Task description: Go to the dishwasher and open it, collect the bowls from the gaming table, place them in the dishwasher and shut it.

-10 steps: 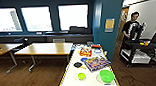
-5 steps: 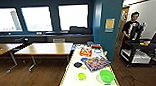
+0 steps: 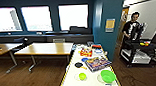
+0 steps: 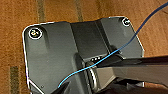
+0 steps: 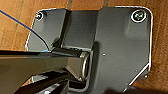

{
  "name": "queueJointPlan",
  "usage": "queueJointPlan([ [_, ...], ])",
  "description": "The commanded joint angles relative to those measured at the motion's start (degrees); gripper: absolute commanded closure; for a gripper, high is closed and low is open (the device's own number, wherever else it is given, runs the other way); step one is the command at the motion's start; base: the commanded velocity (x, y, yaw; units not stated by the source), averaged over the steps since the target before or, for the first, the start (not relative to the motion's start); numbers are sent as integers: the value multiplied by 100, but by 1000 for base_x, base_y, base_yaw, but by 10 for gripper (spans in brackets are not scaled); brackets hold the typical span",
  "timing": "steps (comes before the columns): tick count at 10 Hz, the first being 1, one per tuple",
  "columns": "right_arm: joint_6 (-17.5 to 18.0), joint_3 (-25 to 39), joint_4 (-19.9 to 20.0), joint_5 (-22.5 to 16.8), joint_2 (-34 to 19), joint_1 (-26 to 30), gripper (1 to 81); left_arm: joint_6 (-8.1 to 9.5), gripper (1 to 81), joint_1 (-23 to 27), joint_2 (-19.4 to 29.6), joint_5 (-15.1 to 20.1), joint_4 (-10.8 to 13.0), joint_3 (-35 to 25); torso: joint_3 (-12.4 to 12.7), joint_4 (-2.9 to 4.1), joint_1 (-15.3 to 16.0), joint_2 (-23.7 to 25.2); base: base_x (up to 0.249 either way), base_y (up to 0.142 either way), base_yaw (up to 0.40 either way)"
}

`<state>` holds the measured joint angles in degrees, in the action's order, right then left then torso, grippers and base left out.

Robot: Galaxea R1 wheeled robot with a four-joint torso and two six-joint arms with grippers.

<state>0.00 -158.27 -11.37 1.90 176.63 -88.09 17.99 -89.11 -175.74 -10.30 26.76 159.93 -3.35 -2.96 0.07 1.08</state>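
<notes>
The gaming table (image 3: 69, 81), with a white top and yellow edges, stands just ahead of me in the head view. On its near end sit the bowls: a bright green bowl (image 3: 108, 76) to the right and a smaller yellow-green bowl (image 3: 82, 76) to its left, apart from each other. The dishwasher is out of view. Both wrist views look down past my own dark plate onto brown wooden floor (image 4: 57, 10), with a thin blue cable (image 4: 130, 41) crossing.
A small black object (image 3: 78, 64), a colourful flat box (image 3: 97, 63) and a red-orange item (image 3: 86, 52) lie further along the table. Wooden desks (image 3: 46, 48) stand to the left. A blue column (image 3: 107, 25) rises behind; right of it, a person (image 3: 132, 26) stands at a dark cart (image 3: 139, 51).
</notes>
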Motion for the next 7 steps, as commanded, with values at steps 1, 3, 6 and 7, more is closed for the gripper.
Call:
queueJointPlan([
  [1, -9, 52, -58, -260, 77, 252, 10, -24, 10, 206, 56, 230, 22, 21, 0, 0, 0, 2, 0, 68, 0],
  [3, -18, 52, -58, -260, 77, 252, 10, -15, 10, 206, 47, 230, 31, 21, 0, 0, 0, 0, 0, 0, 0],
  [6, -18, 43, -58, -260, 77, 252, 10, -24, 10, 214, 39, 230, 49, 21, 0, 0, 0, 0, 0, 0, 0],
  [7, -9, 43, -58, -260, 77, 252, 10, -24, 10, 214, 39, 230, 49, 21, 0, 0, 0, 0, 0, 0, 0],
])
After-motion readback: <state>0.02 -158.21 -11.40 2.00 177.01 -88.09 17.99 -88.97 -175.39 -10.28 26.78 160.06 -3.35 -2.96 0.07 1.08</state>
